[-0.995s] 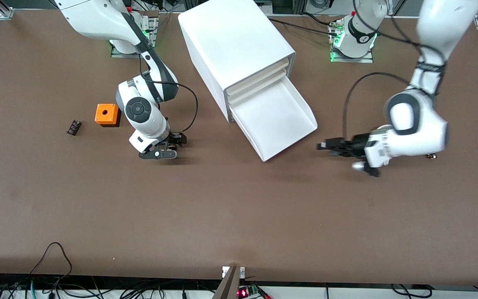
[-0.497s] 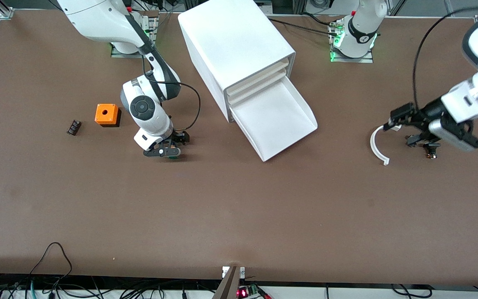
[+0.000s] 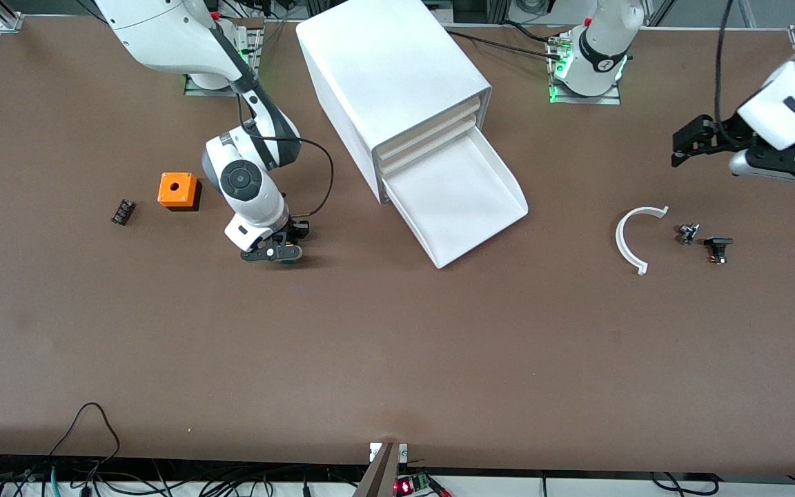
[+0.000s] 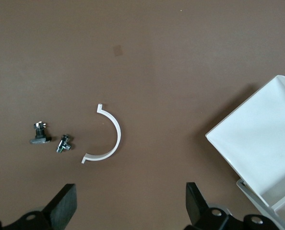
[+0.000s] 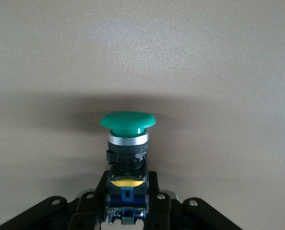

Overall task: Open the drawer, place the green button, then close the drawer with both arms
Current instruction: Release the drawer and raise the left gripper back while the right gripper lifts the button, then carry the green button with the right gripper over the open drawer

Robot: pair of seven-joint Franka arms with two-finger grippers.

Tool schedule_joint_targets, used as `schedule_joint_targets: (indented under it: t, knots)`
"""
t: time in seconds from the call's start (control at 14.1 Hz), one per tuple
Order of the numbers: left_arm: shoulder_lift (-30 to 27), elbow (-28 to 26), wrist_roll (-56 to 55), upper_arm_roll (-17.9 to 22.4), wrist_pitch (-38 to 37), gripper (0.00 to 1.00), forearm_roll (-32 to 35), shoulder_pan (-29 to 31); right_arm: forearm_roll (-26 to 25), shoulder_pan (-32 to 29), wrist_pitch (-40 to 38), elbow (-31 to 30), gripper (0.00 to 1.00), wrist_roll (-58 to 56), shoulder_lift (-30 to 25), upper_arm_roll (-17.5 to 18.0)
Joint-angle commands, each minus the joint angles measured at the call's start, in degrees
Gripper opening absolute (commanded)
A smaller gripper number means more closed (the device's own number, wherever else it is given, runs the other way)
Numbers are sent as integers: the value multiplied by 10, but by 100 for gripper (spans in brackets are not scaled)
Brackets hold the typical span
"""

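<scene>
The bottom drawer (image 3: 463, 197) of the white cabinet (image 3: 390, 76) stands pulled out and empty; it also shows in the left wrist view (image 4: 265, 139). My right gripper (image 3: 280, 250) is low over the table between the orange cube and the cabinet. Its fingers are shut on the black, blue and yellow body of the button (image 5: 127, 125) in the right wrist view, with the green cap sticking out past the gripper (image 5: 127, 194). My left gripper (image 3: 684, 146) is open and empty, raised over the left arm's end of the table (image 4: 128, 211).
An orange cube with a hole (image 3: 177, 190) and a small black part (image 3: 122, 211) lie toward the right arm's end. A white curved strip (image 3: 626, 241) and two small dark parts (image 3: 687, 233) (image 3: 718, 247) lie toward the left arm's end.
My left arm has swung away from in front of the drawer, up and toward its own end of the table, uncovering the white strip and small parts. My right gripper shifted slightly toward the cabinet.
</scene>
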Motion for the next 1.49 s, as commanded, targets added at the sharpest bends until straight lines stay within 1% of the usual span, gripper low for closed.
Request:
schedule_joint_targets:
  t: [0.0,0.14,0.28,0.43,0.64,0.85,0.99,1.21,1.28,1.42]
  knots:
    - [18,23,-30,-1,-17,100,19,-3,-15,-9,4,11,28,-2,-1,3]
    - [22,25,-31,-4,-17,100,20,-6,-15,-18,3,31,25,-12,-6,3]
    - [24,26,-31,-3,-17,100,20,-3,-15,-18,-19,66,24,-35,-14,2]
    - [25,26,-31,-1,-17,100,20,1,-21,-21,-53,113,24,-110,-21,0]
    - [26,26,-31,4,-17,100,19,4,-15,-27,-127,200,24,-211,-19,4]
    - [25,25,-31,4,-18,100,19,4,-13,-27,-141,265,24,-308,-16,40]
    - [26,26,-31,5,-18,100,19,4,-13,-28,-141,300,24,-371,-11,78]
    - [25,26,-32,4,-18,100,19,4,-19,-11,-144,381,22,-387,39,131]
    - [25,26,-38,4,-20,100,19,4,-28,3,-144,399,21,-389,50,137]
    - [25,26,-44,4,-23,100,19,4,-44,27,-144,418,21,-397,60,137]
